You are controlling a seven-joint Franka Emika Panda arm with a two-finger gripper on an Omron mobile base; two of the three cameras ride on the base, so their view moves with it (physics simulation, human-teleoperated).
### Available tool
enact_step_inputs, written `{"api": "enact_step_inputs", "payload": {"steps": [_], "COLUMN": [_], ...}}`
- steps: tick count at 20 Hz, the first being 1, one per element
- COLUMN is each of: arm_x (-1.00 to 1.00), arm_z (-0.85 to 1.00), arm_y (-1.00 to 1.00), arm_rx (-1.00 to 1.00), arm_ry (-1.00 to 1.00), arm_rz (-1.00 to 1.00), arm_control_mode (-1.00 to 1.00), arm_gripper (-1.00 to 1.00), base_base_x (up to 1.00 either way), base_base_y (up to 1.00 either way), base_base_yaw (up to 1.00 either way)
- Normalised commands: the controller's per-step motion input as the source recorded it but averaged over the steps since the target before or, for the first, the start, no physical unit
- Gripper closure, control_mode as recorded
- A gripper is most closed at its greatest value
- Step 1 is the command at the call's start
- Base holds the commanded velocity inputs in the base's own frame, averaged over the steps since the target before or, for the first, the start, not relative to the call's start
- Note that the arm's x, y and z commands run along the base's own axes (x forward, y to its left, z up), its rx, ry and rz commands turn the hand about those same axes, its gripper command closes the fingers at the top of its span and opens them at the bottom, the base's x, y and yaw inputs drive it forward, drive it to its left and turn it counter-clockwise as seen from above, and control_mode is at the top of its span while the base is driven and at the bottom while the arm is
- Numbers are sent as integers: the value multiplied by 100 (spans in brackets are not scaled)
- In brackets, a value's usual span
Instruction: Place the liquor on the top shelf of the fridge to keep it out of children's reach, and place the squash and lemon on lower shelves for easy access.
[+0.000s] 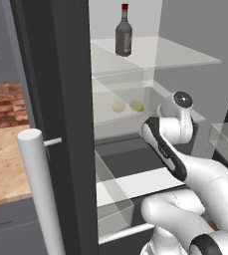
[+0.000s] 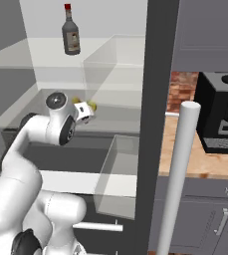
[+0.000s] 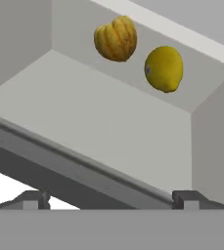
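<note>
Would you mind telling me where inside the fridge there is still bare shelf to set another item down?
On the top shelf, the liquor stands near the middle, so the pane in front of it and to its right is bare. On the lower shelf, the squash and lemon crowd the back wall; the stretch in front of them, towards the open gripper, is free.

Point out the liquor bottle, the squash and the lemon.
liquor bottle point(image 1: 124, 39): left base view, on its body.
squash point(image 3: 116, 38): hand view, on its ribbed middle.
lemon point(image 3: 164, 68): hand view, on its middle.
</note>
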Motion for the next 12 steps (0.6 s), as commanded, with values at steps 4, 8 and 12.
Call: {"api": "enact_step_inputs", "payload": {"steps": [4,8,12], "arm_x": [-100,-100,-100], "arm_z": [16,29,60], "arm_y": [0,1,10], "arm_rx": [0,-2,-6], "arm_ry": [0,-8,-19], "arm_rz": [0,0,0], "arm_control_mode": [-100,-100,-100], "arm_gripper": [-100,-100,-100], "base_base_x": [0,0,0], "base_base_y": [0,0,0], "base_base_yaw": [0,0,0]}}
